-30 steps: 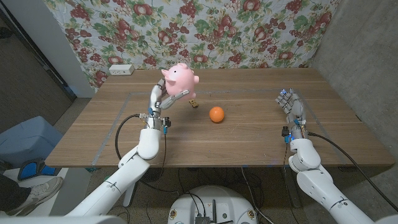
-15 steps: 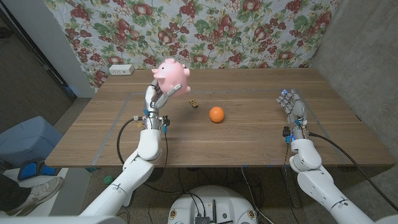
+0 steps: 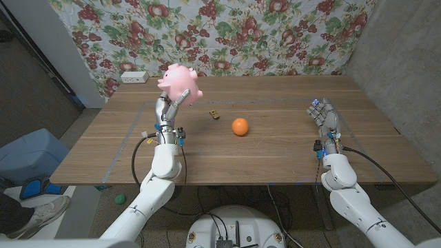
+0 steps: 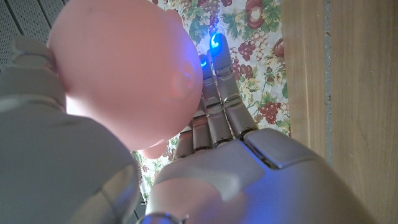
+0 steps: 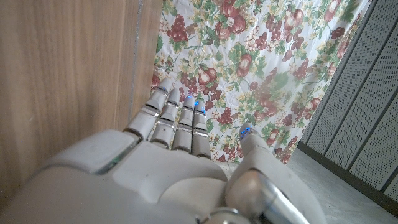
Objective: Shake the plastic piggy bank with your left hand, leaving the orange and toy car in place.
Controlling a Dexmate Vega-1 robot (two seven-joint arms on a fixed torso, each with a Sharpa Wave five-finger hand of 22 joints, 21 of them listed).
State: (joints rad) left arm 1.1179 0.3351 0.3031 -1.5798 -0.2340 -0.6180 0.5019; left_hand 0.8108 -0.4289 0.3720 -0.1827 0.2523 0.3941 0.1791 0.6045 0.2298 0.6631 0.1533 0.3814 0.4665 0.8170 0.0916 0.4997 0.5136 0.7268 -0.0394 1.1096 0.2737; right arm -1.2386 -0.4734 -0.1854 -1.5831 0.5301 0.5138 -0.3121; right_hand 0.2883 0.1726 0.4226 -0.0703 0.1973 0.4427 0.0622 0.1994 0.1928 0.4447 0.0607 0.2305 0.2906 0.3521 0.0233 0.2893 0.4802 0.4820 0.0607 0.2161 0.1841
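My left hand [image 3: 168, 110] holds the pink plastic piggy bank [image 3: 178, 82] up in the air over the table's left part. In the left wrist view the piggy bank [image 4: 124, 68] bulges close against my left hand [image 4: 217, 124], whose fingers reach up beside it. The orange [image 3: 239, 126] lies near the table's middle. A small toy car [image 3: 214, 114] sits just to its left, a little farther back. My right hand [image 3: 324, 118] stands at the table's right side, fingers apart, holding nothing. The right wrist view shows my right hand [image 5: 180, 149] with straight fingers.
A white power strip [image 3: 134, 76] lies at the table's back left corner. A flowered cloth [image 3: 227, 34] hangs behind the wooden table [image 3: 275, 151]. A blue bin [image 3: 31, 155] stands on the floor to the left.
My left hand has swung the piggy bank to the left and slightly higher. The orange, the toy car and my right hand have stayed put.
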